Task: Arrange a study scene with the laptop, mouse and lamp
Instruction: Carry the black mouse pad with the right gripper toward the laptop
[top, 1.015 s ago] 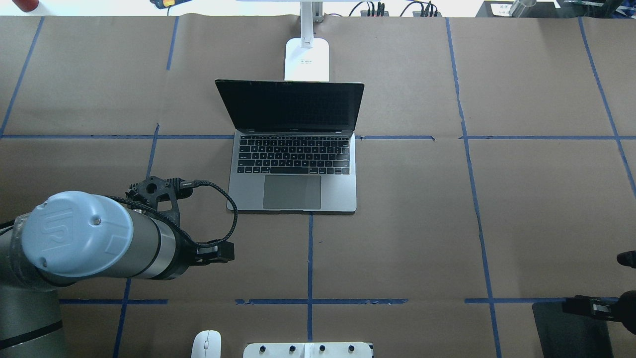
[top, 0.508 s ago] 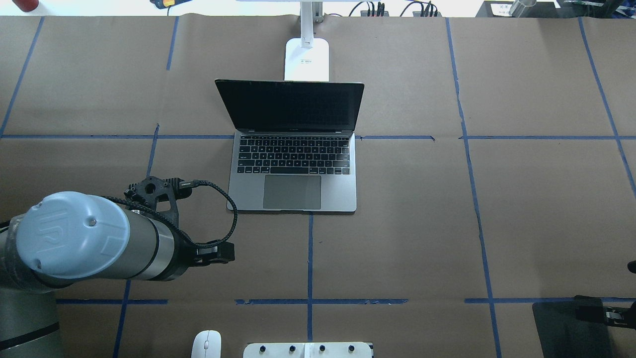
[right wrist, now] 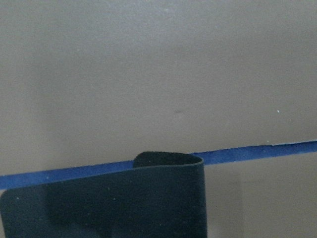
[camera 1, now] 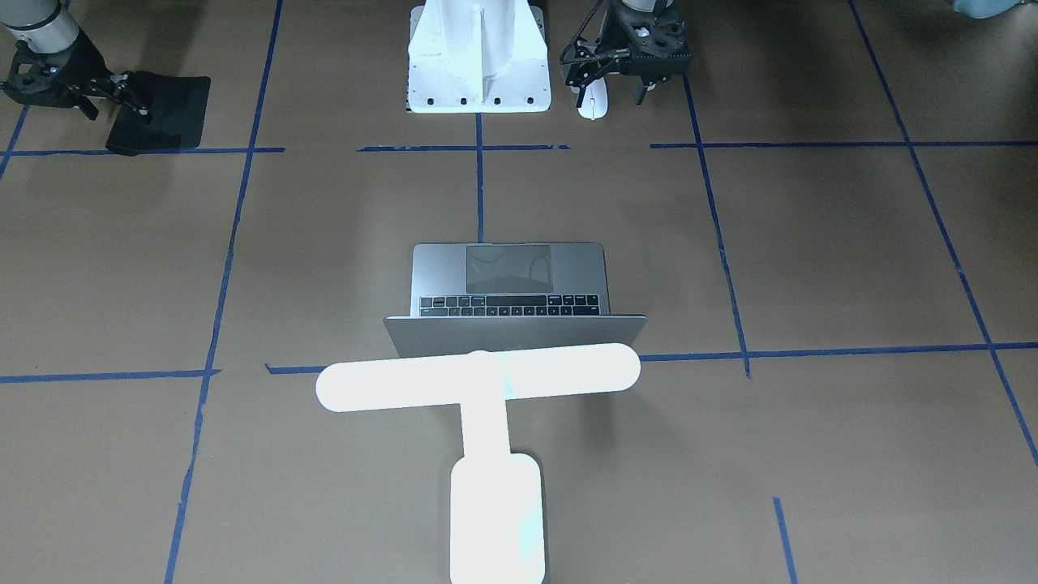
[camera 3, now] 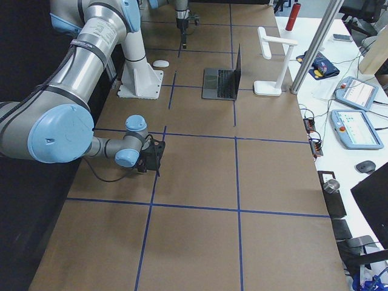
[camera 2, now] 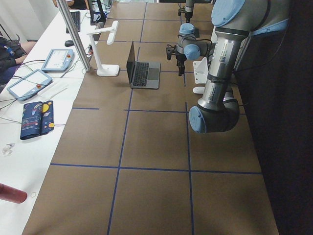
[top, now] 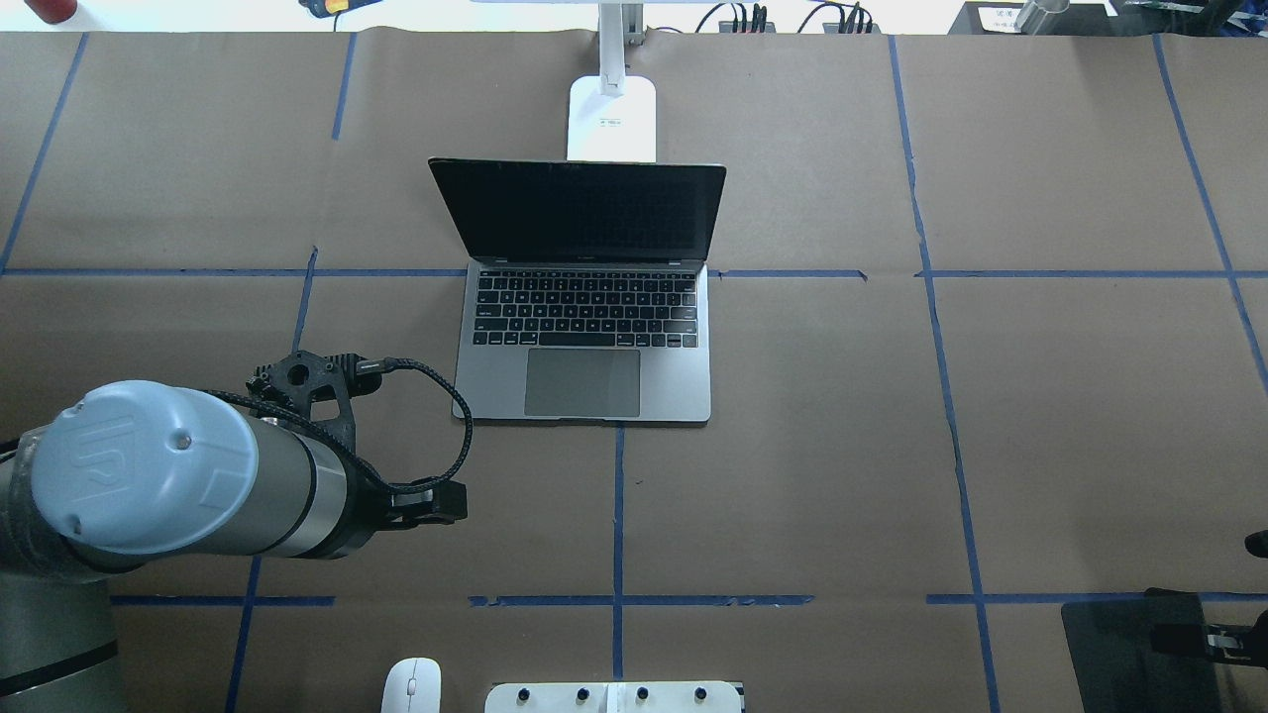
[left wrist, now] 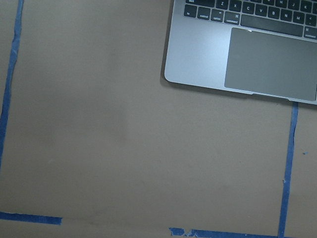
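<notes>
The silver-grey laptop (top: pixel 584 337) stands open at the table's middle, keys toward me; it also shows from the front (camera 1: pixel 509 284) and in the left wrist view (left wrist: pixel 237 54). The glowing white lamp (camera 1: pixel 478 381) stands just behind its lid, base (top: pixel 611 119) on the table. The white mouse (top: pixel 412 685) lies by the pedestal at the near edge. My left gripper (camera 1: pixel 610 91) hangs open and empty above the table, left of the laptop's front corner. My right gripper (top: pixel 1179 634) is open over the black mat (top: pixel 1119 663), whose edge bends up (right wrist: pixel 168 163).
The white flared pedestal (top: pixel 614 696) stands at the near edge between the arms. Blue tape lines (top: pixel 617 515) grid the brown table. A metal post (camera 3: pixel 315 48) and tablets (camera 3: pixel 354 130) stand on the operators' bench beyond the lamp.
My right gripper has drawn back toward the near right corner over the mat. My left arm has shifted slightly left. Laptop, lamp and mouse have not moved.
</notes>
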